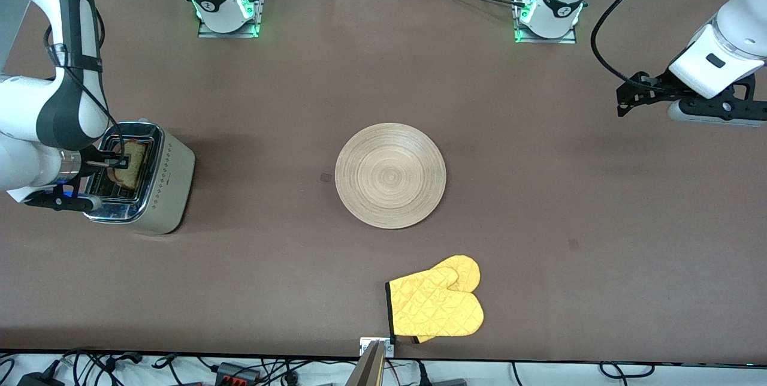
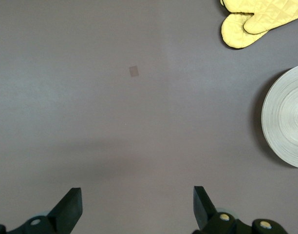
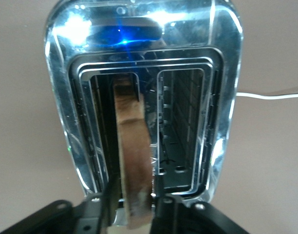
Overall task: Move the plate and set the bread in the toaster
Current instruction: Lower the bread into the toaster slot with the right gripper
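Observation:
The toaster (image 1: 171, 185) stands at the right arm's end of the table, chrome top (image 3: 227, 97) up. The bread (image 1: 133, 164) stands upright in one slot, its crust edge (image 3: 134, 146) sticking out above it. My right gripper (image 1: 120, 163) hangs over that slot, open. Its fingers (image 3: 133, 195) sit close on either side of the slice, slightly apart from it. The second slot is empty. The wooden plate (image 1: 390, 175) lies bare at mid-table, and its rim (image 2: 288, 117) shows in the left wrist view. My left gripper (image 1: 626, 97) waits open over bare table (image 2: 137, 200) at the left arm's end.
A yellow oven mitt (image 1: 436, 305) lies nearer the front camera than the plate, close to the table edge; it also shows in the left wrist view (image 2: 256, 19). The toaster's white cord (image 3: 270, 96) trails off across the table.

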You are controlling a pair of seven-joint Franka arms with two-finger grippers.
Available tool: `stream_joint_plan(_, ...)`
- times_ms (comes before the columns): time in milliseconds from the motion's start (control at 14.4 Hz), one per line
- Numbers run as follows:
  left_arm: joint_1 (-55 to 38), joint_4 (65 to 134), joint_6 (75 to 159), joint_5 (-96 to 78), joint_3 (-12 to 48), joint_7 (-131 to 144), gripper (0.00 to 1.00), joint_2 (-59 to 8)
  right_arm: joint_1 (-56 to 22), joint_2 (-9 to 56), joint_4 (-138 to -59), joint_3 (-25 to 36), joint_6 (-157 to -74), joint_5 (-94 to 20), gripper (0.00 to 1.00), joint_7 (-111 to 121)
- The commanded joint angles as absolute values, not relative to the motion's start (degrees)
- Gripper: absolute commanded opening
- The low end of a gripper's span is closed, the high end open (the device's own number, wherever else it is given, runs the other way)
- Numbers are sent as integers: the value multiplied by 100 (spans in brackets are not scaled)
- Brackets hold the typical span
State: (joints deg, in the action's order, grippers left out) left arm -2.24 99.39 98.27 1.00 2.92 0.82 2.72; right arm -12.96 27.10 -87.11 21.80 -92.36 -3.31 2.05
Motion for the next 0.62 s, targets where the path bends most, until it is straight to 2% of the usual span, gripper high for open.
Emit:
stream_joint_plan(0, -211, 9888, 9738, 35, 299, 44, 100, 325, -1326, 2576, -8517, 2145, -9194, -466, 100, 360)
stream_joint_plan(555, -211, 9879, 9738, 44, 299, 53, 100, 325, -1380, 2329, -7138, 2144, -8579, -668, 100, 334)
